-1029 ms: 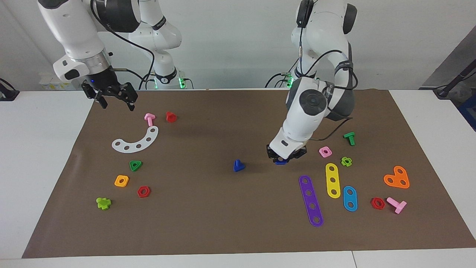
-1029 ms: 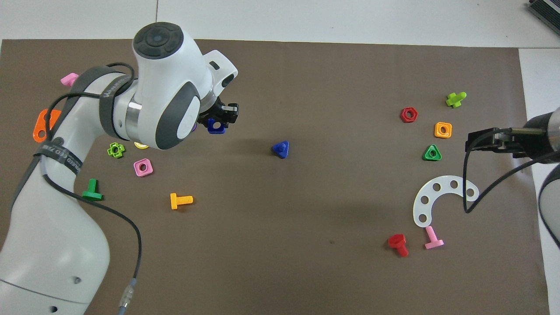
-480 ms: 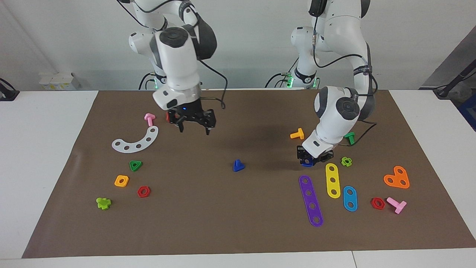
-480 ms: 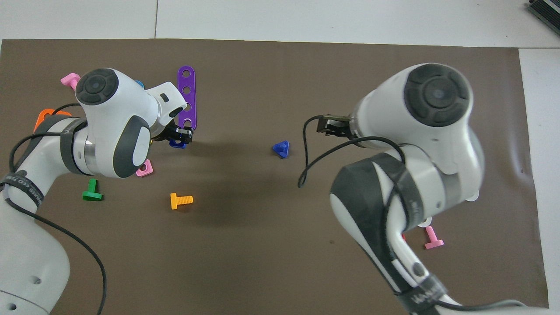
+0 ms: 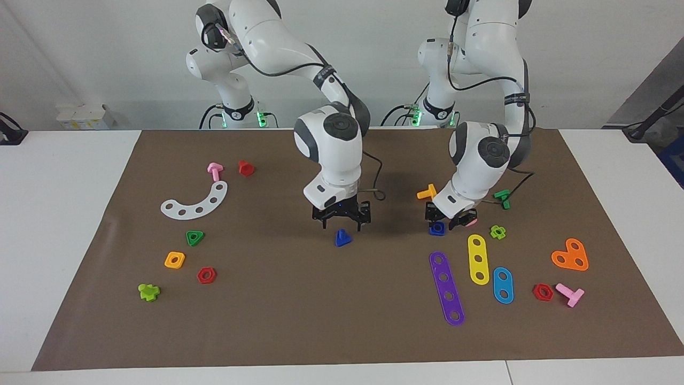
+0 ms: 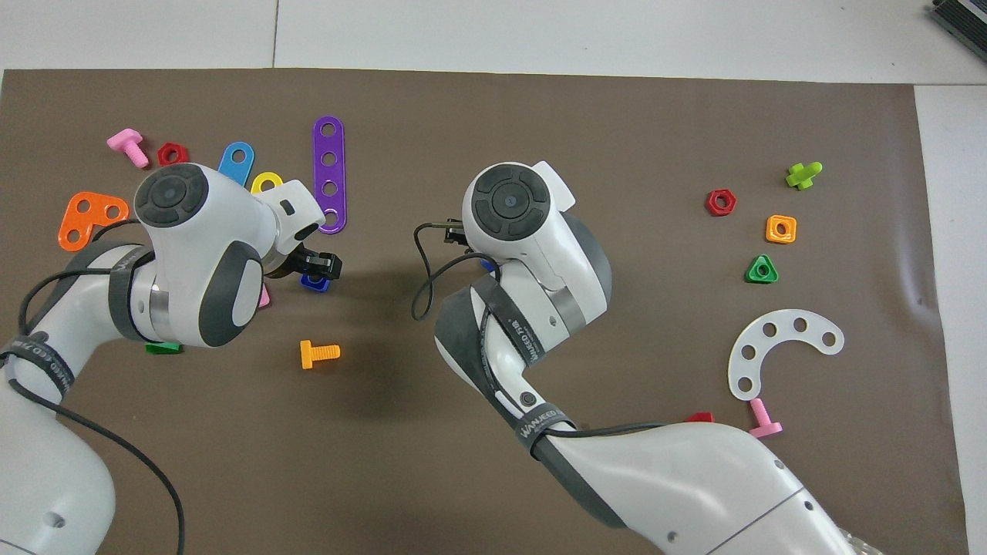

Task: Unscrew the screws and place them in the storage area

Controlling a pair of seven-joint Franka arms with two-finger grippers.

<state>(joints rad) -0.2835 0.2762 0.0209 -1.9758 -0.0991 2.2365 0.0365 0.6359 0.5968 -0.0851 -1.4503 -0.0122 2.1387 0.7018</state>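
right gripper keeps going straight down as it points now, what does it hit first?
Most likely the dark-blue triangular screw: the right gripper hangs just over it, fingers open. Depth is hard to confirm.

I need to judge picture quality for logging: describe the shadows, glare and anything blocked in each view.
Facing view: even, soft light; blurred shadows lie on the brown mat under the right gripper and left gripper; no glare; the blue screw shows clearly. Overhead view: a soft shadow beside the orange bolt; the right arm hides nearly all of the blue screw.
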